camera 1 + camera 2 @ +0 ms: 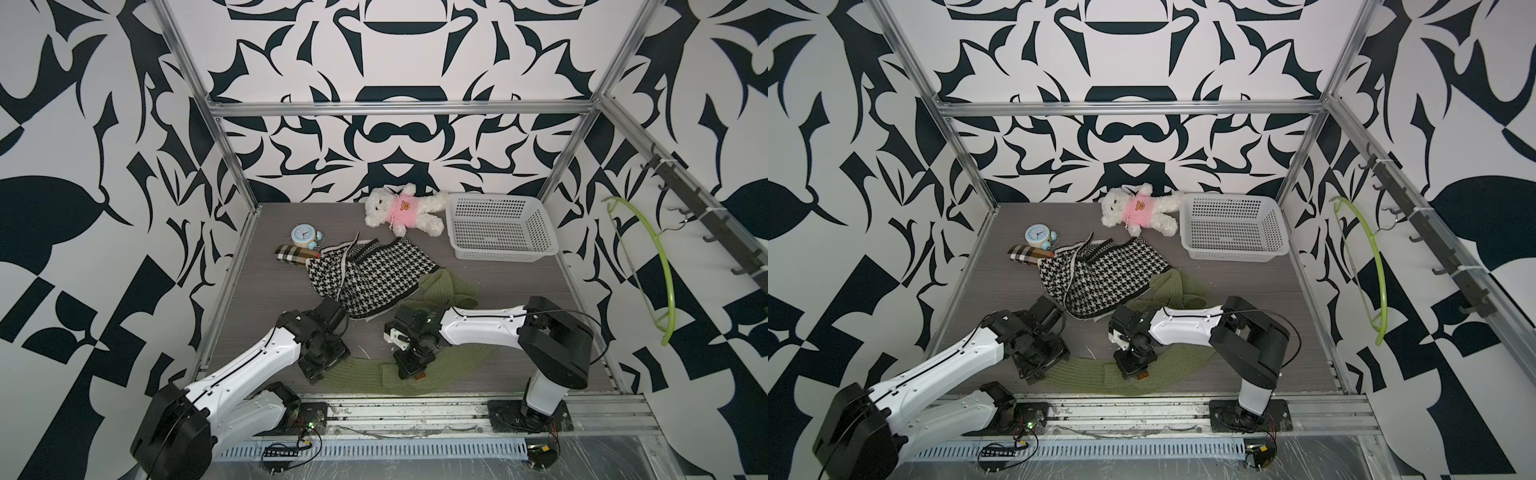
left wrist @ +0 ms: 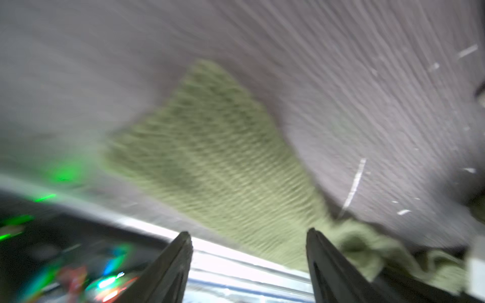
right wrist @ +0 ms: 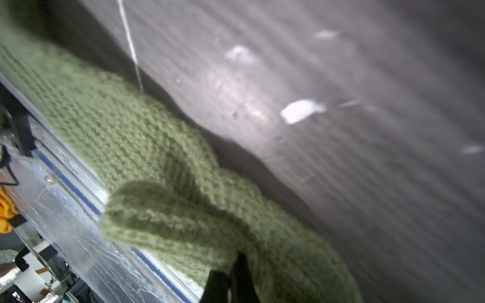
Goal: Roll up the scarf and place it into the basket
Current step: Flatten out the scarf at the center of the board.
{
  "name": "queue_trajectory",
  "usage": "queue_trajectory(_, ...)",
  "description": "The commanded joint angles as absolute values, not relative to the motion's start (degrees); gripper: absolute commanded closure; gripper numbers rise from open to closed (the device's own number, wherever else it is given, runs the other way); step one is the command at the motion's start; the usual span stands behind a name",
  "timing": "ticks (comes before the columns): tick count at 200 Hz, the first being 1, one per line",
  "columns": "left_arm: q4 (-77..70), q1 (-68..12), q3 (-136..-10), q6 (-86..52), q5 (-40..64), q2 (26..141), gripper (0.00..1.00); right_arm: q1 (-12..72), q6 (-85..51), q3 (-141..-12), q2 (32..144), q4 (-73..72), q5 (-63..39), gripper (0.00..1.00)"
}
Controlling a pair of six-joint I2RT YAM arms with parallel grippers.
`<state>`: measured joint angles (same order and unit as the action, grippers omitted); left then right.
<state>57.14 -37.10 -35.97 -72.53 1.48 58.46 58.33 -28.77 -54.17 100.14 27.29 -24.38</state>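
L arm is reaching low over the tabletop [image 1: 266, 299] front edge, L fingers [image 2: 178, 257] gaping wide, holding nothing; wrist view is blurring. Green scarf [image 1: 361, 374] is lying along that edge. R arm is bending down, R fingers [image 3: 236, 283] pinching a scarf fold, tips cut off. Basket [image 1: 503, 254] is sitting far back R.

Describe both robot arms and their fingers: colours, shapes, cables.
The left arm and right arm have smooth white shell links, bulky black joints and a thin black cable along each white link. The left fingers and right fingers are black, narrow and tapered.
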Motion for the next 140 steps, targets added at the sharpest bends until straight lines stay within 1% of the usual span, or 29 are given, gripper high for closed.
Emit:
queue_trajectory(1,67.88,-37.18,-39.44,-73.84,-6.04,55.02,0.27,54.84,-28.01,-49.4,103.97,29.27,-7.88,1.0)
queue_trajectory(12,65.34,-37.18,-39.27,-73.37,-6.1,54.17,0.26,54.39,-27.61,-49.53,103.97,28.98,-7.9,1.0)
queue_trajectory(24,59.51,-37.18,-38.0,-72.81,-3.27,54.53,0.25,53.6,-27.3,-49.8,103.57,28.7,-7.87,1.0)
queue_trajectory(43,50.75,-37.18,-36.32,-72.56,-0.11,59.01,0.25,50.63,-25.87,-49.57,100.65,30.16,-6.66,1.0)
queue_trajectory(56,47.18,-37.18,-35.83,-72.08,0.08,63.8,0.25,46.03,-23.71,-48.25,97.12,31.97,-5.35,1.0)
queue_trajectory(64,42.59,-37.18,-35.6,-70.97,0.61,66.76,0.25,42.51,-22.28,-47.33,94.99,33.29,-4.8,1.0)
queue_trajectory(71,39.76,-37.18,-35.54,-70.32,0.78,69.32,0.25,39.05,-21.35,-46.55,92.87,33.2,-6.75,1.0)
queue_trajectory(79,37.11,-37.21,-35.83,-69.07,0.88,72.38,0.25,36.9,-20.91,-46.33,90.6,33.07,-7.84,1.0)
queue_trajectory(106,34.54,-36.76,-38.66,-65.92,-0.11,83.22,0.25,36.49,-18.28,-51.88,86.62,39.75,-5.99,1.0)
queue_trajectory(140,30.2,-34.62,-39.38,-63.72,1.33,87.78,0.26,36.38,-15.01,-56.5,82.68,45.01,-7.86,1.0)
